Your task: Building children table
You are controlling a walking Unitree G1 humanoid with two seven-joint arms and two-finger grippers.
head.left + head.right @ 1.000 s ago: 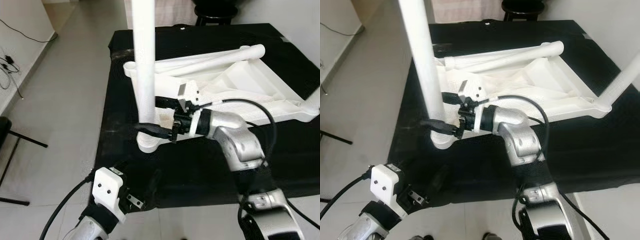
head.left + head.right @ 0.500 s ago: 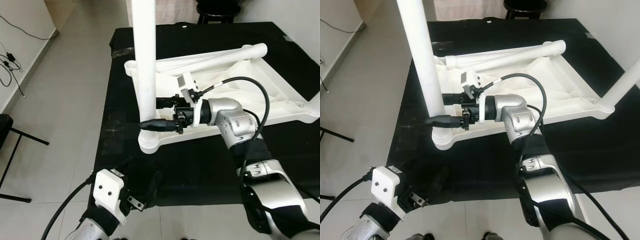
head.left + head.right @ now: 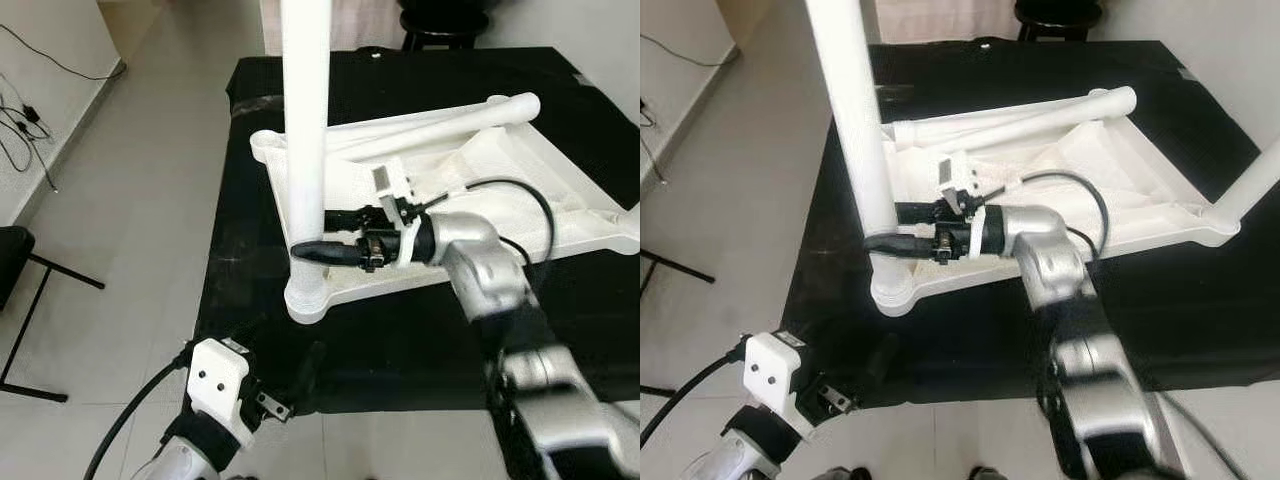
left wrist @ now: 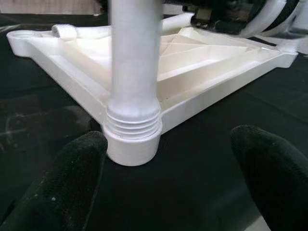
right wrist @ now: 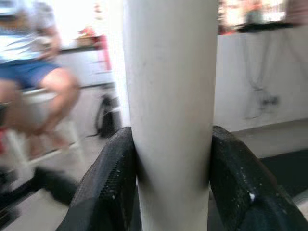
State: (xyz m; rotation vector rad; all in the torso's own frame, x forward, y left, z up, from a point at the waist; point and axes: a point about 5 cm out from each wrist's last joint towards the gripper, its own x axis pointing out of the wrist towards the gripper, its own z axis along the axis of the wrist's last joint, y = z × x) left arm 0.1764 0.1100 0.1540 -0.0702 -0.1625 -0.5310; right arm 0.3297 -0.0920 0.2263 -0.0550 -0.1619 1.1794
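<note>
Left eye view: right gripper clamps the upright white table leg just above its socket.

Inspection notes: the white tabletop lies upside down on a black mat, ribbed underside facing up. The leg stands vertical in the corner socket nearest the robot's left, its threaded collar visible at the base in the left wrist view. Right wrist view confirms both black fingers pressed against opposite sides of the leg. A second leg rises from the corner at the robot's right. Left gripper hangs low near the mat edge, fingers spread apart, holding nothing. A seated person appears blurred in the background.
</note>
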